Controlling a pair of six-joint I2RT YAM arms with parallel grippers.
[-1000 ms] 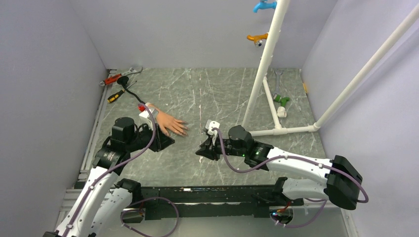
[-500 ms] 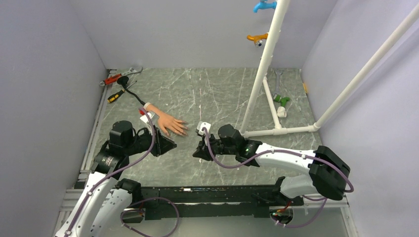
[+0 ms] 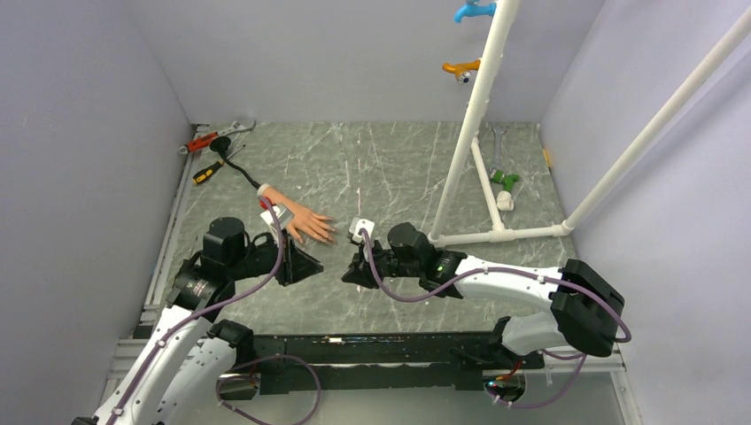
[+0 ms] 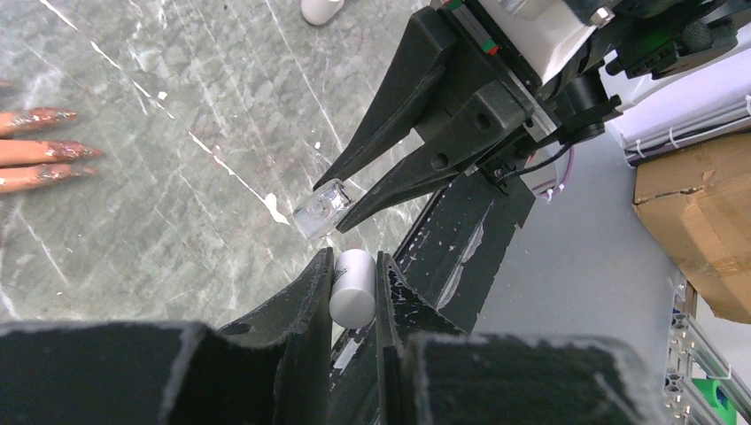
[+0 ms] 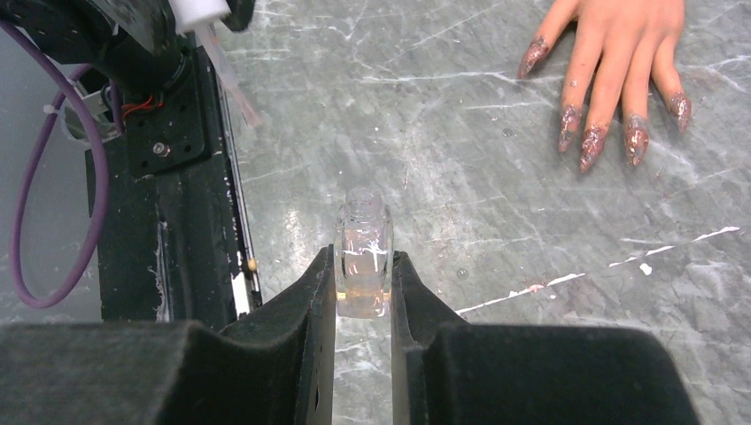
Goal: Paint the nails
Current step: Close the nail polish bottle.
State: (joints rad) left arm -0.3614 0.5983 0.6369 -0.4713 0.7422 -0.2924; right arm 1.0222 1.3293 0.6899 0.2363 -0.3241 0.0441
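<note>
The flesh-coloured mannequin hand [image 3: 299, 221] lies palm down left of centre, and its nails [image 5: 592, 140] are glittery reddish-pink. My left gripper [image 4: 354, 258] is shut on a small white cap [image 4: 352, 285], whose thin brush [image 5: 232, 81] points down toward the table. My right gripper [image 5: 363, 255] is shut on a small clear bottle [image 5: 363, 257], held upright with its neck open. The two grippers [image 3: 312, 262] [image 3: 352, 270] face each other close together, just in front of the fingertips. In the left wrist view the bottle [image 4: 321, 210] sits just beyond the cap.
A white pipe frame [image 3: 469, 133] rises at the right, with coloured taps on it. A wrench [image 3: 217, 135] and a screwdriver [image 3: 208, 173] lie at the back left corner. The black base rail [image 3: 372, 345] runs along the near edge. A cardboard box [image 4: 700, 221] shows beyond the table.
My right gripper has carried the bottle left, closer to the left gripper. The left gripper with the cap has shifted slightly toward it. Both grips are unchanged.
</note>
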